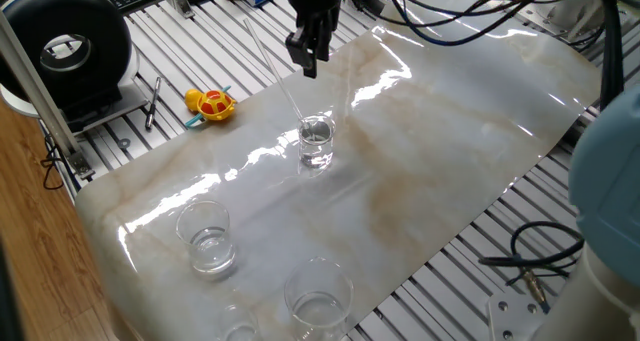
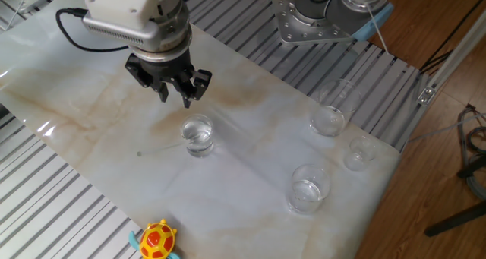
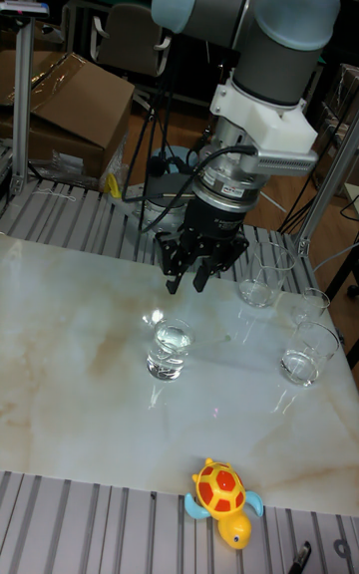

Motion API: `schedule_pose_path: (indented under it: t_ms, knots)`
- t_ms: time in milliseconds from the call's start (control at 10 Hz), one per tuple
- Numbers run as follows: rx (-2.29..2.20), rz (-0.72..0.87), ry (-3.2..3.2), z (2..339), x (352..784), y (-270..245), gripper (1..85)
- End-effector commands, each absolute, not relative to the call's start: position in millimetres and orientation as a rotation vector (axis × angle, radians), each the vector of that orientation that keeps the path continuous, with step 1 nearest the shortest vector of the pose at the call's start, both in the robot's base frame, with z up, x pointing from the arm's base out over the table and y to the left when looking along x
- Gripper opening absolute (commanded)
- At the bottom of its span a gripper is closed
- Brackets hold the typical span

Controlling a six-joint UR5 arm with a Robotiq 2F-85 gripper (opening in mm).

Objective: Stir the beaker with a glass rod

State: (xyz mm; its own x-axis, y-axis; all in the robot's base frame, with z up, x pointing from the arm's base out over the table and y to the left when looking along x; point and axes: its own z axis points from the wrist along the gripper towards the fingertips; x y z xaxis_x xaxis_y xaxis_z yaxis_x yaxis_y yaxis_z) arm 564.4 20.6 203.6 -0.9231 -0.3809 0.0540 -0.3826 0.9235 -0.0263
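The beaker (image 1: 316, 141) (image 2: 197, 135) (image 3: 170, 347) stands upright near the middle of the marble sheet (image 1: 450, 161) with clear liquid in it. The glass rod (image 1: 275, 71) leans in it, its upper end tilted away toward the keyboard side. My gripper (image 1: 309, 66) (image 2: 178, 98) (image 3: 185, 285) hangs above the sheet just behind the beaker. It is close beside the rod's upper half but not touching it. Its fingers stand apart, open, with nothing between them.
A yellow and red toy turtle (image 1: 211, 104) (image 2: 157, 240) lies off the sheet's edge. Two wider glasses (image 2: 329, 111) (image 2: 307, 187) and a tiny one (image 2: 360, 151) stand at one end. A black round device (image 1: 65, 51) and the robot base (image 2: 326, 16) flank the sheet.
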Motion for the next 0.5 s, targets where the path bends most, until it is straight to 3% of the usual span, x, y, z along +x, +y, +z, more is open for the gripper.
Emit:
schedule_pose_path:
  t_ms: [0,400]
  knots:
    - [0.591,0.044,-3.023,203,580,36,43.3]
    - [0.596,0.066,-3.038,199,592,39,41.7]
